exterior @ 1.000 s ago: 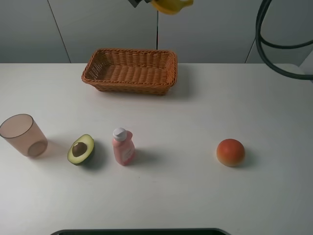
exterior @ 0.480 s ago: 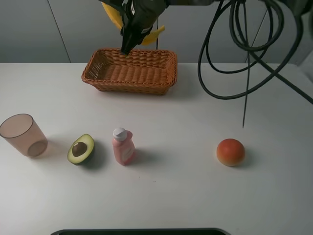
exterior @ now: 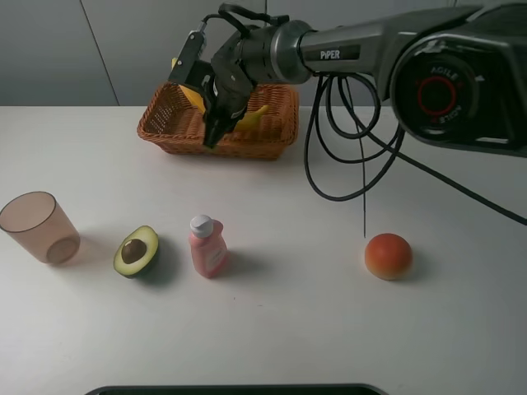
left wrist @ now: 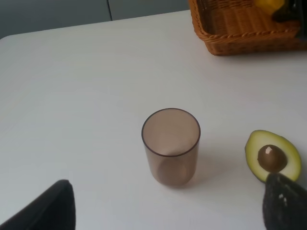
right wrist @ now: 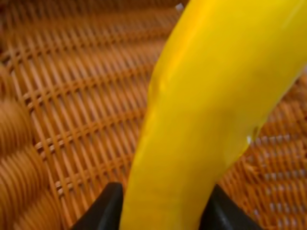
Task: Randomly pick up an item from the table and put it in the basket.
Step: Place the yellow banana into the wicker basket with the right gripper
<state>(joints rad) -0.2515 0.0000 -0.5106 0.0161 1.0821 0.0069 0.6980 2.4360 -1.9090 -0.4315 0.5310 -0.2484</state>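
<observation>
The right gripper [exterior: 212, 122] hangs low inside the wicker basket [exterior: 265, 148], jaws clamped on the banana [exterior: 253, 116], so a release drops it in.

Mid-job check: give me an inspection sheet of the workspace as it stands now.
Surface: white table, smooth, no spills seen.
Job's things: banana held low inside the basket; contact with the weave cannot be told.
Clutter: cup, avocado half, pink bottle, orange-red fruit, all apart.
Grippers: right gripper shut on banana; left gripper open, holding nothing.
Cables: black cables loop from the right arm over the table.
Surroundings: grey wall panels; otherwise nothing seen.
</observation>
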